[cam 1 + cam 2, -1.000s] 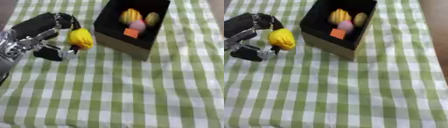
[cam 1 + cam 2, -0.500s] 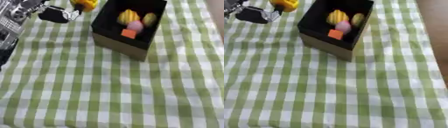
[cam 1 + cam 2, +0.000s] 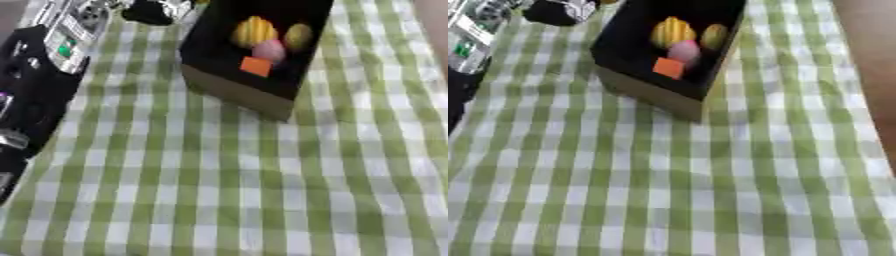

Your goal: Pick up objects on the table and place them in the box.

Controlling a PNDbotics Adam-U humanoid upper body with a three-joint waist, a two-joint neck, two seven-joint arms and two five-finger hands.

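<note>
In the left eye view your left hand (image 3: 157, 10) sits at eleven o'clock, cut by the top edge beside the box (image 3: 236, 90); whether its fingers are curled or spread you cannot tell. The box holds a yellow ribbed fruit (image 3: 254, 31), an olive one (image 3: 298, 36), a pink piece (image 3: 269, 50) and an orange block (image 3: 255, 66), clustered toward its right side.

In the right eye view the checked tabletop (image 3: 710, 190) shows no loose object, and the right hand is absent.
</note>
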